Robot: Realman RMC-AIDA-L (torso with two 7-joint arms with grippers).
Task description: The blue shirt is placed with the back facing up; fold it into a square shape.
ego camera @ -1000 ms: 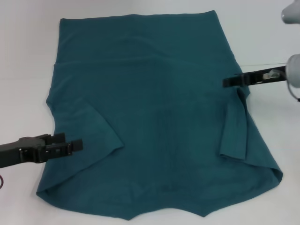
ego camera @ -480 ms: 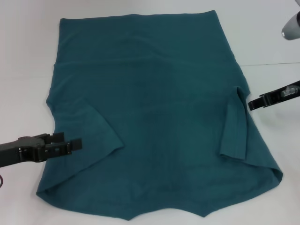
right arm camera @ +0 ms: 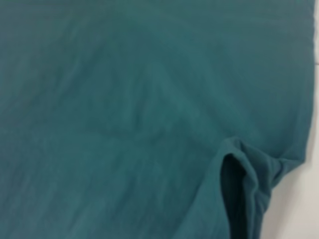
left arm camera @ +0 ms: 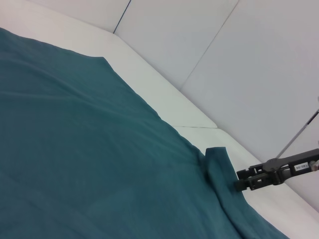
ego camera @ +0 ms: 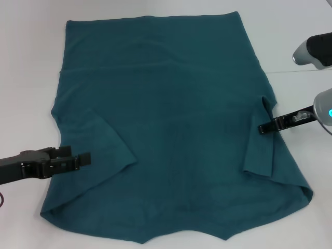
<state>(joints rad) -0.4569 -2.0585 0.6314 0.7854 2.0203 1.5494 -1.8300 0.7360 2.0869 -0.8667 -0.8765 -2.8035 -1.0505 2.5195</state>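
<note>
The blue shirt [ego camera: 171, 129] lies spread flat on the white table [ego camera: 31, 62], plain side up, with both short sleeves folded inward. My left gripper [ego camera: 87, 158] reaches in low from the left, its tip over the outer edge of the folded left sleeve [ego camera: 104, 145]. From the right, my right gripper [ego camera: 261, 128] comes in with its tip at the upper edge of the folded right sleeve [ego camera: 259, 153]. The left wrist view shows the shirt [left arm camera: 89, 149] and the right gripper [left arm camera: 238, 183] against the sleeve fold [left arm camera: 219, 164]. The shirt [right arm camera: 124, 99] and that fold [right arm camera: 239, 194] fill the right wrist view.
Bare white table surrounds the shirt on the left, right and far sides. A white wall [left arm camera: 239, 59] rises behind the table's far edge. The shirt's neckline reaches almost to the table's front.
My right gripper first moved outward and down off the shirt's right side, then came back in to the folded right sleeve. The left gripper and the shirt have stayed put.
</note>
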